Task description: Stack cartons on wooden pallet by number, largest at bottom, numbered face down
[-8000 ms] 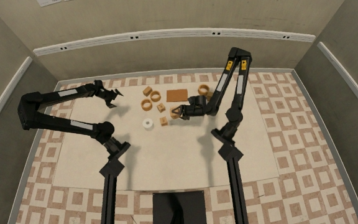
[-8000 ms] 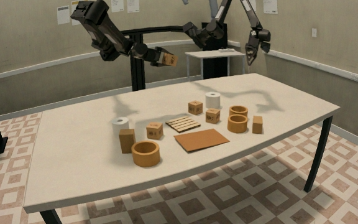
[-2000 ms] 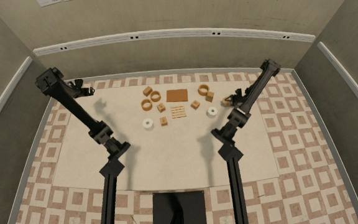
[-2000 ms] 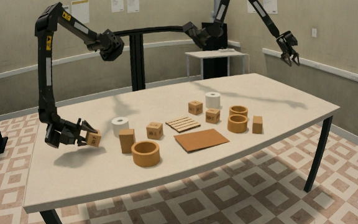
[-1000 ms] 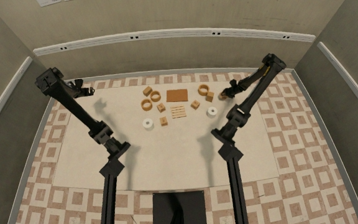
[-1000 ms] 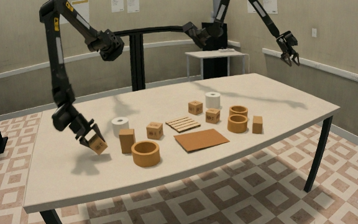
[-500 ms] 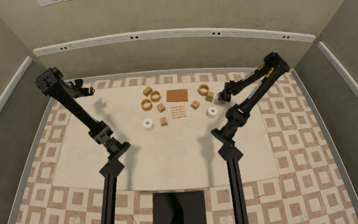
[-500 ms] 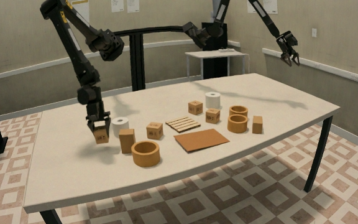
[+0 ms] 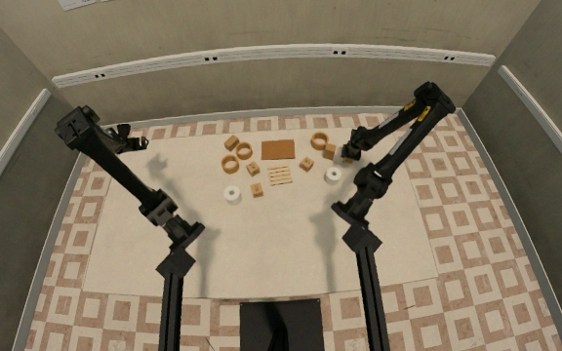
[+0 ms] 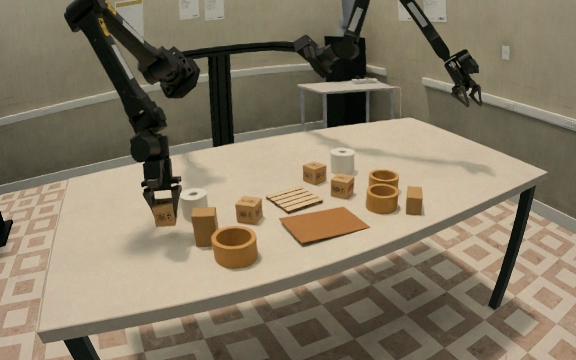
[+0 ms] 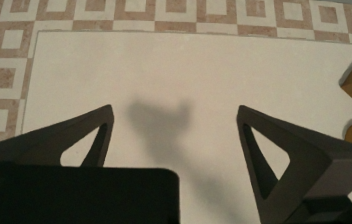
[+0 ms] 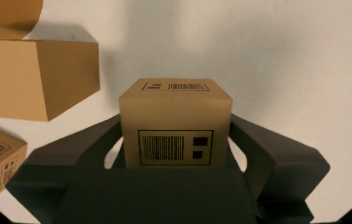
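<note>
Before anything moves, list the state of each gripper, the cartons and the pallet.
Left gripper: open, nothing between the fingers.
Right gripper: shut on a carton.
Other cartons: on the table, unstacked.
Pallet: flat on the table, no carton on it.

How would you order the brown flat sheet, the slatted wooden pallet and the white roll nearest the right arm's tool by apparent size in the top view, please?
1. Brown flat sheet
2. Slatted pallet
3. White roll
</note>
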You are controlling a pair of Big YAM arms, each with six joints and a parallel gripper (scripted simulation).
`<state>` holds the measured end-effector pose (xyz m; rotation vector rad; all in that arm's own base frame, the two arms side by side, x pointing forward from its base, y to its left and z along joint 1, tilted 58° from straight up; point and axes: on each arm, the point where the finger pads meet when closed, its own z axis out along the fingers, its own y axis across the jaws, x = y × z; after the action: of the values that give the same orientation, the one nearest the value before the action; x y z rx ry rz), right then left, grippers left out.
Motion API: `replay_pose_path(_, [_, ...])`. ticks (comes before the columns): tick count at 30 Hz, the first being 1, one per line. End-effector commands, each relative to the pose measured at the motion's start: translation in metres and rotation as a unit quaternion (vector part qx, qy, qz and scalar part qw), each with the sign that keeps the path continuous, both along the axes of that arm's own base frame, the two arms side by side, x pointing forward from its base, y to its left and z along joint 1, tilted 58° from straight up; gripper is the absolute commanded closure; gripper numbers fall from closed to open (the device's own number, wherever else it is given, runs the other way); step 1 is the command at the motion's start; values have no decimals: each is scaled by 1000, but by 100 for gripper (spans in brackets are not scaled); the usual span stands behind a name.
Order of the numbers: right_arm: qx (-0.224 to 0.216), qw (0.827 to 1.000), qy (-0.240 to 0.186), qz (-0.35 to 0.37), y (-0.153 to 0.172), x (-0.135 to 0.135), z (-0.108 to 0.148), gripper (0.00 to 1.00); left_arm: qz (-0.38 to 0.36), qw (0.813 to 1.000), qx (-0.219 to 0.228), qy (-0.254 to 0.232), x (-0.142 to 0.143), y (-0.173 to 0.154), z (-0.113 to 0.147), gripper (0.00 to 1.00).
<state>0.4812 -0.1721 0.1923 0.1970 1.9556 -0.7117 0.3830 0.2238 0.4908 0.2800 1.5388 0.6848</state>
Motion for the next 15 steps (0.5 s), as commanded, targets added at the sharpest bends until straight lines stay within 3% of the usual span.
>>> replay_pose_path(1, [4,1000,-7,-9,-12,7,-2,50,0,1000,12,-7,2,2,12,0])
replay_pose_path(15, [4,1000,-7,-9,-24,19,-15,50,0,1000,12,-7,2,2,12,0])
